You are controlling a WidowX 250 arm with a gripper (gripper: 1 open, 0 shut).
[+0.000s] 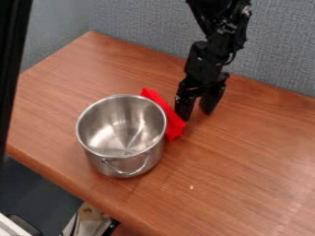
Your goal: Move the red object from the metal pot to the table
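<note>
The red object [157, 102] lies flat on the table [252, 161], pressed close against the right rear side of the metal pot [123, 136]. The shiny pot stands upright and looks empty inside, its small handle at the front. My gripper [194, 105] comes down from the top of the camera view with its black fingers spread apart, standing open at the right end of the red object. Whether a finger still touches the block I cannot tell.
A dark vertical post [13, 74] runs down the left side of the view. The table's front edge passes just below the pot, and its left corner is rounded. A grey wall [110, 18] stands behind.
</note>
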